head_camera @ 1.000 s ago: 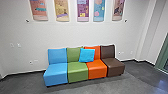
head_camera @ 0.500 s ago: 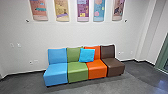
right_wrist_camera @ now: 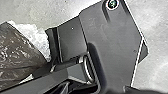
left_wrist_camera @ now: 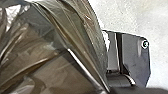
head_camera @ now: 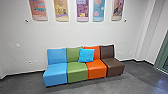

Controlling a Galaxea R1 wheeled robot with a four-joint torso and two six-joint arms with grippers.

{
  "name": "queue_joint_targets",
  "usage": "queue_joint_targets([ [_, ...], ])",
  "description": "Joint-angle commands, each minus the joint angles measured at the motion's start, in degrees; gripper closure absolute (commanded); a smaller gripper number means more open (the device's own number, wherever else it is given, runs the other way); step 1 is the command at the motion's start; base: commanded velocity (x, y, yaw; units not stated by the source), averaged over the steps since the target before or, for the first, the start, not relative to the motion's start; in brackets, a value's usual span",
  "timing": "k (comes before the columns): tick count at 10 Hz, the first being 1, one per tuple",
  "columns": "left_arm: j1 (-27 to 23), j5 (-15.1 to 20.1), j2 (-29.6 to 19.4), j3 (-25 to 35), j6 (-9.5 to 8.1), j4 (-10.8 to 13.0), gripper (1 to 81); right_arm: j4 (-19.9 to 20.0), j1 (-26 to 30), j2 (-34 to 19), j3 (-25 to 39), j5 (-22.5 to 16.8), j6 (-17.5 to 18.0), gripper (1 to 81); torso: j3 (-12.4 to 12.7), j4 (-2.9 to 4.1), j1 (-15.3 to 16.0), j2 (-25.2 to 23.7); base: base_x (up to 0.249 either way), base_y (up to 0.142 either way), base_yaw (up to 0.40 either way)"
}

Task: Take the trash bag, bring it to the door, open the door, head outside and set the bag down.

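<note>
The trash bag (left_wrist_camera: 50, 50) is brown, shiny and semi-transparent, and it looms large and creased in the left wrist view, close to that camera. In the right wrist view part of the same kind of brown plastic, the bag (right_wrist_camera: 20, 55), shows beside the robot's dark parts, with whitish crumpled material along its edge. Where the bag is gripped is hidden, and how either gripper stands on it cannot be made out.
Against the wall stands a row of joined seats, blue (head_camera: 55, 72), green, orange (head_camera: 96, 68) and brown, with a bright blue cushion (head_camera: 86, 55). Colourful panels hang above. A green frame (head_camera: 162, 56) edges the far right. Grey floor (head_camera: 100, 87) runs in front.
The head view has shifted very slightly, so the seats and wall panels stand a touch further left; the camera has moved a little.
</note>
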Motion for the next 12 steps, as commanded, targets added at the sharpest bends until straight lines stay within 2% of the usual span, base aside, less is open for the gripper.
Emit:
queue_joint_targets([
  [1, -4.0, 4.0, -0.9, 0.2, 0.47, 0.3, 81.1, -0.4, 2.6, -0.1, 0.4, -3.3, 0.1, 1.0, 0.0, 0.00, 0.0, 0.0, 0.000, 0.000, -0.393],
  [12, -4.0, 4.0, -0.9, 0.0, 0.38, -0.1, 81.1, -0.4, 2.6, 0.2, 0.4, -3.2, 0.1, 1.0, 0.0, 0.00, 0.0, 0.0, 0.000, 0.000, -0.393],
])
